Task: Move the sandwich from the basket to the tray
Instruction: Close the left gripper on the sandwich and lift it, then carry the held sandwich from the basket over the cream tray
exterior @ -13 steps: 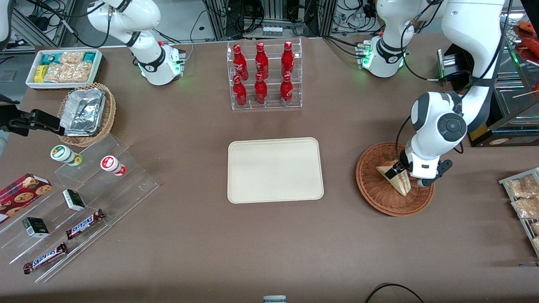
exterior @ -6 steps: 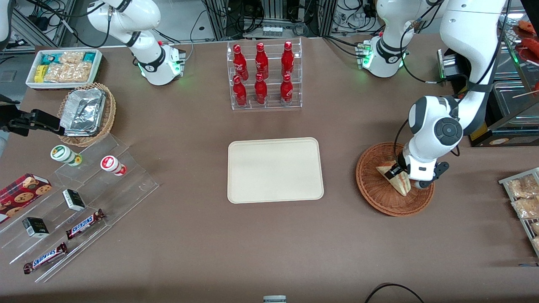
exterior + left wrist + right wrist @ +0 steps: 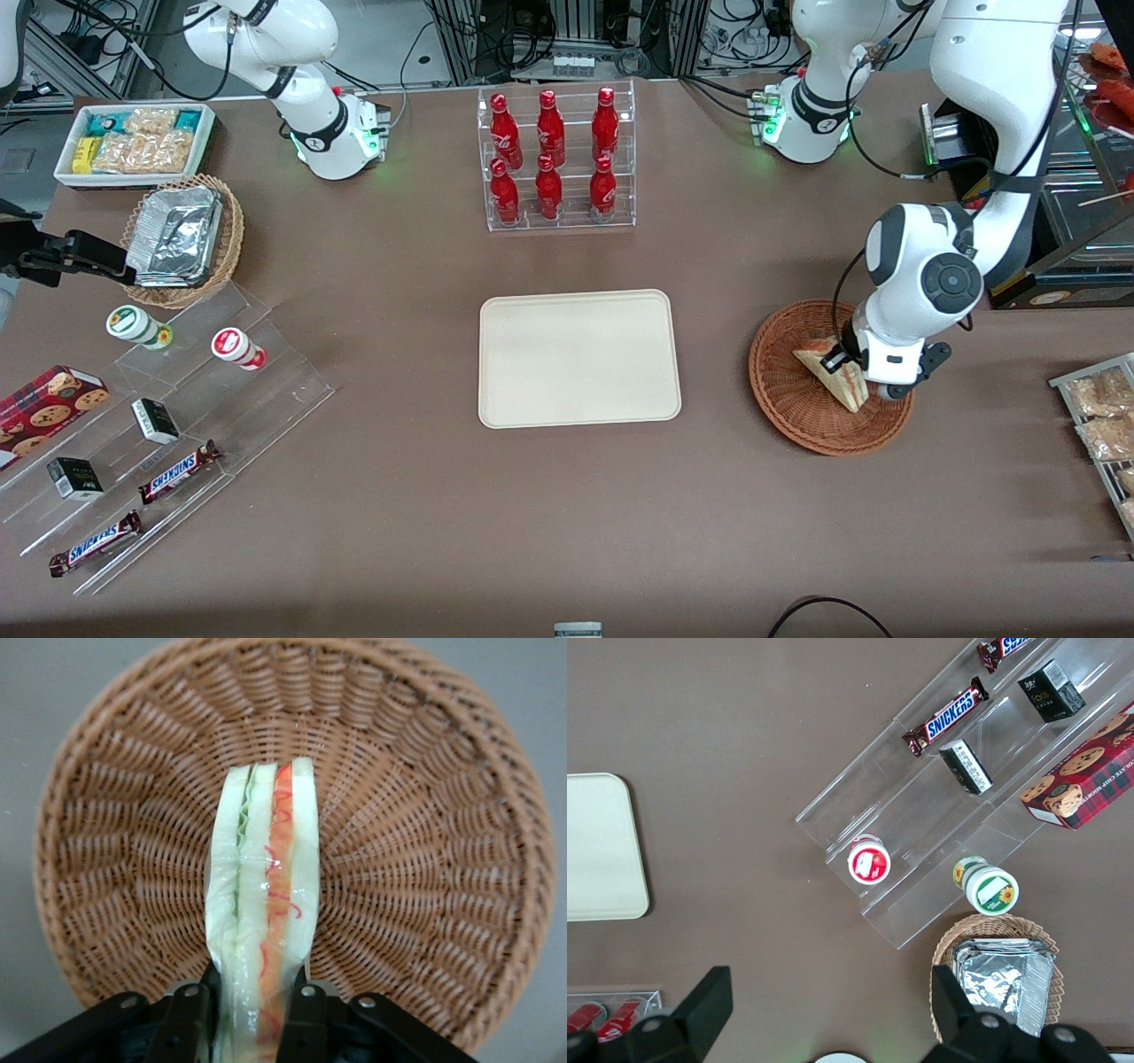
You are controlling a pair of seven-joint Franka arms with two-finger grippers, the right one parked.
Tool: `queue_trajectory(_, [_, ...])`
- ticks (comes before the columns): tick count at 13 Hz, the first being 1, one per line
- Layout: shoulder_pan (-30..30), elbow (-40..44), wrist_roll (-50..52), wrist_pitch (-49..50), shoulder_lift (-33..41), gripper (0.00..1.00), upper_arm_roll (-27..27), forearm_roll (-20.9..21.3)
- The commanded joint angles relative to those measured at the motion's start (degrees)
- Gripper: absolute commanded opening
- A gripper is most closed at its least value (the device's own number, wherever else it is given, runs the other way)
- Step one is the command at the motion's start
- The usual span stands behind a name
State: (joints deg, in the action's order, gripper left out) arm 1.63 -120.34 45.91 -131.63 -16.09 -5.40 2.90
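Observation:
The sandwich (image 3: 835,376) is a pale bread wedge in clear wrap with a red-orange and green filling stripe. It stands on edge in the reddish-brown wicker basket (image 3: 788,403), toward the working arm's end of the table. My left gripper (image 3: 849,363) is shut on the sandwich, one finger (image 3: 189,1017) on each flat side, as the left wrist view shows with the sandwich (image 3: 263,904) in the basket (image 3: 425,815). The cream-beige tray (image 3: 578,357) lies flat at the table's middle and holds nothing; its corner also shows in the right wrist view (image 3: 602,850).
A clear rack of red bottles (image 3: 556,159) stands farther from the front camera than the tray. Bags of beige snacks (image 3: 1099,416) lie beside the basket at the table's edge. Clear tiered shelves with snacks (image 3: 159,425) and a tan foil basket (image 3: 182,239) lie toward the parked arm's end.
The left gripper, open before and now shut on the sandwich, has shifted slightly and the sandwich is still in the basket.

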Motion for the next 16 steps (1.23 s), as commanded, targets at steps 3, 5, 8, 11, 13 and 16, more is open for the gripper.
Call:
queue_trajectory(3, [0.5,8.1,0.2,9.9,0.4,0.0,0.0,0.3])
queue_trajectory(5, [0.6,10.5,-3.4,13.1,0.3,0.0,0.0,0.3])
queue_trajectory(8, [1.6,11.7,-8.4,13.9,0.4,0.0,-1.5,0.3])
queue_trajectory(11, [1.7,14.5,-10.6,14.5,-1.8,0.0,-7.2,0.3])
queue_trajectory(13, [1.7,16.7,-8.2,15.0,-4.2,0.0,-11.9,0.3])
queue_trajectory(16, [7.3,22.7,-3.2,15.0,-9.3,0.0,-13.6,0.9])
